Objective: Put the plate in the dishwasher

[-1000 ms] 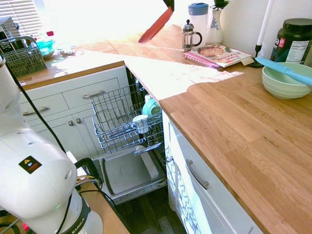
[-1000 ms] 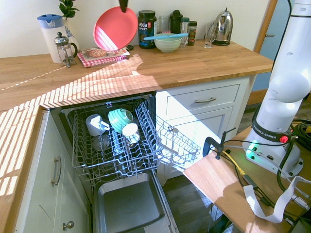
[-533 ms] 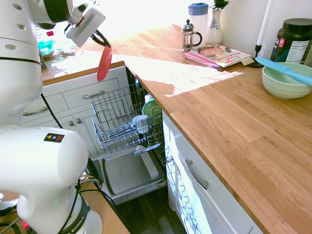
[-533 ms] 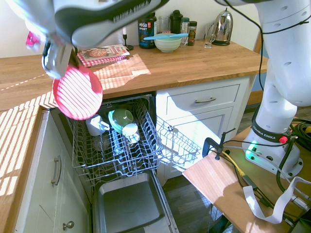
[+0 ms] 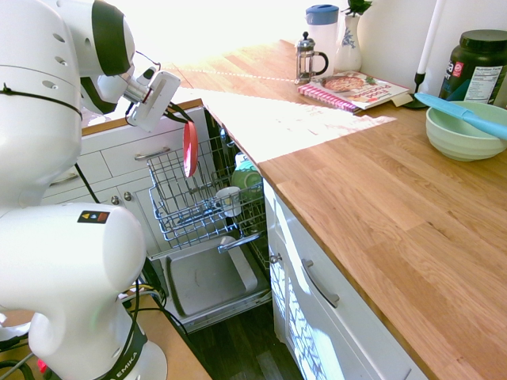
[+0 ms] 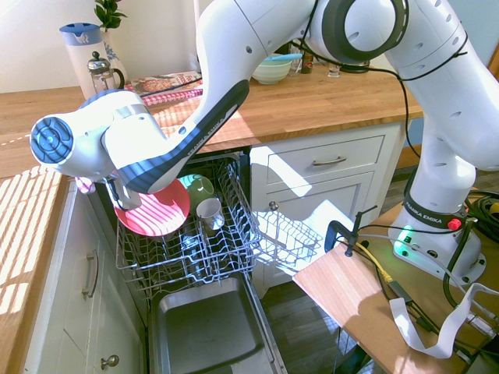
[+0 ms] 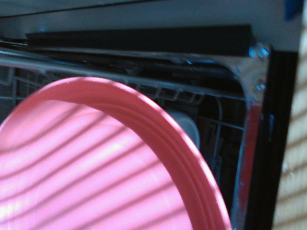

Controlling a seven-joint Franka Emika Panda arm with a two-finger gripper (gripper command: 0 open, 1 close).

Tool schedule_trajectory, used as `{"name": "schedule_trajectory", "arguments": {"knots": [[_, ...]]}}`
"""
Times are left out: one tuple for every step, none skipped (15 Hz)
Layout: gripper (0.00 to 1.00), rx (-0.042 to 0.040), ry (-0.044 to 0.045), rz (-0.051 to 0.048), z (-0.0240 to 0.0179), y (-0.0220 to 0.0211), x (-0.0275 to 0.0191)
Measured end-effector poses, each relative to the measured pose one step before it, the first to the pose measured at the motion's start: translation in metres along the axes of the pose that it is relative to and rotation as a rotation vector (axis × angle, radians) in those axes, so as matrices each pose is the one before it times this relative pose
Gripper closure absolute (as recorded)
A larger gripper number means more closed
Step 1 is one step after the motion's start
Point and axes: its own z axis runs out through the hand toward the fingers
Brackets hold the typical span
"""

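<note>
- Gripper (image 5: 177, 113) — clamped on pink plate's (image 5: 190, 149) rim, plate tilted steeply above dishwasher's (image 5: 207, 273) upper rack
- White cup (image 5: 229, 201), green bowl — in that rack
- Wooden counter (image 5: 356, 182) — beside dishwasher, sunlit patch
- French press (image 5: 305, 58), cookbook (image 5: 360, 89) — on counter beyond dishwasher
- Pale wall (image 6: 156, 39) behind

Pink plate (image 7: 96, 167) cut off by wrist view's edge; mug (image 7: 184, 128) behind blurred.

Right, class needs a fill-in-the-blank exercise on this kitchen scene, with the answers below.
1. The gripper is holding a coral-red ____.
2. The dishwasher's wire rack holds a green bowl and a white ____.
3. On the counter, a light-blue utensil lies across a pale green ____.

Missing words: plate; mug; bowl.
</note>
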Motion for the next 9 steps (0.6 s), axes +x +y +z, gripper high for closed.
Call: {"name": "schedule_trajectory", "arguments": {"knots": [[1.0, 0.01432, -0.00613, -0.01364, 0.00089, -0.00677, -0.00094], [1.0, 0.0086, -0.00755, -0.0137, 0.00172, -0.00714, -0.00245], [1.0, 0.00896, -0.00943, -0.01007, 0.00193, -0.0077, -0.00309], [1.0, 0.00947, -0.00685, -0.00999, 0.002, -0.00665, -0.00277], [1.0, 0.0095, -0.00481, -0.00897, 0.00142, -0.00492, -0.00171], [1.0, 0.01054, -0.00696, -0.01035, 0.00087, -0.00381, -0.00058], [1.0, 0.01554, -0.01219, -0.01595, 0.00106, -0.00326, -0.00005], [1.0, 0.02121, -0.01605, -0.0202, 0.00169, -0.00337, 0.00101], [0.0, 0.02552, -0.01474, -0.02367, -0.00014, -0.00249, 0.00242]]}}
